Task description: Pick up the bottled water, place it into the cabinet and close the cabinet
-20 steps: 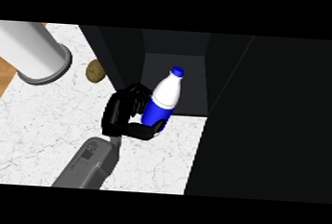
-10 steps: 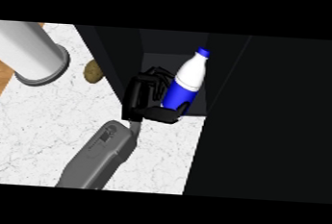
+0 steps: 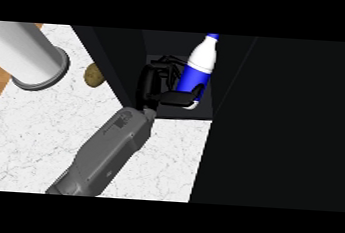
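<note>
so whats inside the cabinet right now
The bottled water, tilted, with the hand curled round its lower part, both just inside the dark cabinet opening. The bottle's base shows just below the thumb; the rest of the interior is too dark to tell.

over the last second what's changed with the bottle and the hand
The left hand, curled round the bottled water, has carried it up the view, from the marble counter at the cabinet's front into the dark opening. The grip has not been let go. The grey canister and the brown item beside it stayed on the counter.
</note>
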You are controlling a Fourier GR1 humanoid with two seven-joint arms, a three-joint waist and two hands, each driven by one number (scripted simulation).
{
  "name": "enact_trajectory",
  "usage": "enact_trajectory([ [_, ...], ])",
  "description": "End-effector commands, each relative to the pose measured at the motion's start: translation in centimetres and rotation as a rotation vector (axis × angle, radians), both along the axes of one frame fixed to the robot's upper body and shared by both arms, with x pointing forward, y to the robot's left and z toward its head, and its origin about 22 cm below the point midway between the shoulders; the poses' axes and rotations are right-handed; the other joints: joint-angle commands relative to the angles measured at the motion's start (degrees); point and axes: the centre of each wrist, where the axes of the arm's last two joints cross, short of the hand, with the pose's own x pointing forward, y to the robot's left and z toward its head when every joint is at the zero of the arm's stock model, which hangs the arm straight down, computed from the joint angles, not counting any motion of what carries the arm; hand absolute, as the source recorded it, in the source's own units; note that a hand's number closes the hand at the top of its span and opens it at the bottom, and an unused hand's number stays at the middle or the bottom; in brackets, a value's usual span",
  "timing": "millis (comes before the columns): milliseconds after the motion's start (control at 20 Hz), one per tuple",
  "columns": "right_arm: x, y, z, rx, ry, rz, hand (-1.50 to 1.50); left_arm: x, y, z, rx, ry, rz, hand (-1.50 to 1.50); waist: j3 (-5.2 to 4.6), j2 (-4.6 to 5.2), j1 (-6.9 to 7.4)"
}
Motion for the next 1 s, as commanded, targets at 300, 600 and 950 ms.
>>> enact_trajectory([
  [300,-2.1,-1.8,1.6,0.016,-0.018,-0.008,-1.5,3.1,0.1,0.5,0.102,0.027,0.127,1.5,0.02,0.08,-0.38],
  [600,-1.3,-1.9,1.5,0.02,-0.037,0.032,-1.5,4.2,2.1,-0.6,0.195,0.01,0.223,1.5,0.01,0.61,-0.8],
  [950,-1.2,-2.0,0.6,-0.001,-0.039,0.045,-1.5,4.4,2.5,-1.3,0.262,-0.025,0.262,1.5,0.01,1.01,-1.95],
])
